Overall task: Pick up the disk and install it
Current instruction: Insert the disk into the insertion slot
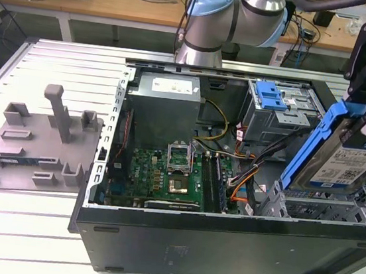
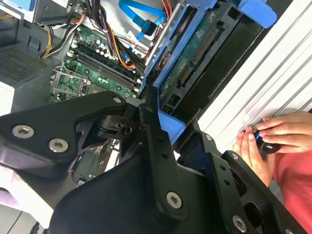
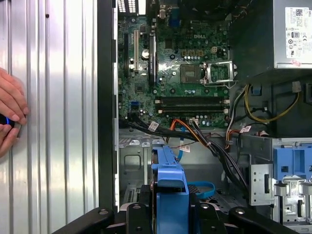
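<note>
The disk [image 1: 350, 161], a silver hard drive with a white-and-blue label, hangs tilted on edge above the open computer case [image 1: 224, 239] at the exterior view's right, clamped in the robot's black gripper [image 1: 365, 126]. The gripper is closed on the blue bracket [image 1: 314, 143] that frames the drive. In the second wrist view its fingers [image 2: 152, 122] press the bracket from either side, and the drive's green circuit-board underside faces the camera. The disk's lower end sits just over a bare metal bay [image 1: 321, 207] in the corner of the case; whether the two touch cannot be told.

Inside the case lie the green motherboard [image 1: 164, 178], a grey power supply box [image 1: 167, 105] and a metal drive cage [image 1: 282, 119] topped by a blue latch [image 1: 272, 94]. A bundle of cables [image 1: 245, 175] runs between the cage and the board. The case rests on a ribbed metal table [image 1: 52, 61]. A grey plastic fixture [image 1: 36, 139] stands on the table right beside the case, at the exterior view's left.

In the second wrist view a person's hands [image 2: 273, 134] rest on the table just outside the case wall, closed around a small dark object [image 2: 268, 145].
</note>
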`<state>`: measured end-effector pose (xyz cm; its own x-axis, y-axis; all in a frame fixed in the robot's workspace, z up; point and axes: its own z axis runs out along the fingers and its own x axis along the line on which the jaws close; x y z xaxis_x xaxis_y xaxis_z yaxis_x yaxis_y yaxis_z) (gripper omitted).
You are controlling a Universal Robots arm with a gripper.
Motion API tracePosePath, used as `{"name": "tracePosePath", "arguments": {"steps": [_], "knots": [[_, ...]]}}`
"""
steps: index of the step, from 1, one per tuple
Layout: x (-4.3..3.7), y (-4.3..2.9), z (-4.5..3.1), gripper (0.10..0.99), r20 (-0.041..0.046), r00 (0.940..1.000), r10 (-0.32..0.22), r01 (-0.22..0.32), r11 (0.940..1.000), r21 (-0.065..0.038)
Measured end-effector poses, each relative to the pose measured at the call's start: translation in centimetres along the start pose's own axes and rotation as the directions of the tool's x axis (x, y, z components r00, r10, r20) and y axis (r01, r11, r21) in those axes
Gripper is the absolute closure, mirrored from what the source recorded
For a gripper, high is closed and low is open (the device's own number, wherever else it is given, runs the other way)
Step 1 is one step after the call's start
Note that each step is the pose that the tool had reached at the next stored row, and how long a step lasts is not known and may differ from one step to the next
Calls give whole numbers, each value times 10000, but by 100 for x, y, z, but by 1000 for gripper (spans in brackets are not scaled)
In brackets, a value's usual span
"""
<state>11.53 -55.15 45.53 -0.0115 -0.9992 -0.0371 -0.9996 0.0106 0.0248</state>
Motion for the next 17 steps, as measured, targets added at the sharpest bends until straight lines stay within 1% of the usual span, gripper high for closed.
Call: {"name": "tracePosePath", "arguments": {"steps": [9, 16, 17], "knots": [[11, -22, 44, 718, 2, 10000, 7, -7, 10000, 0], [17, -26, 107, 718, 0, 10000, 10, -10, 10000, 0], [20, -31, 143, 718, 1, 10000, 11, -11, 10000, 0]]}}
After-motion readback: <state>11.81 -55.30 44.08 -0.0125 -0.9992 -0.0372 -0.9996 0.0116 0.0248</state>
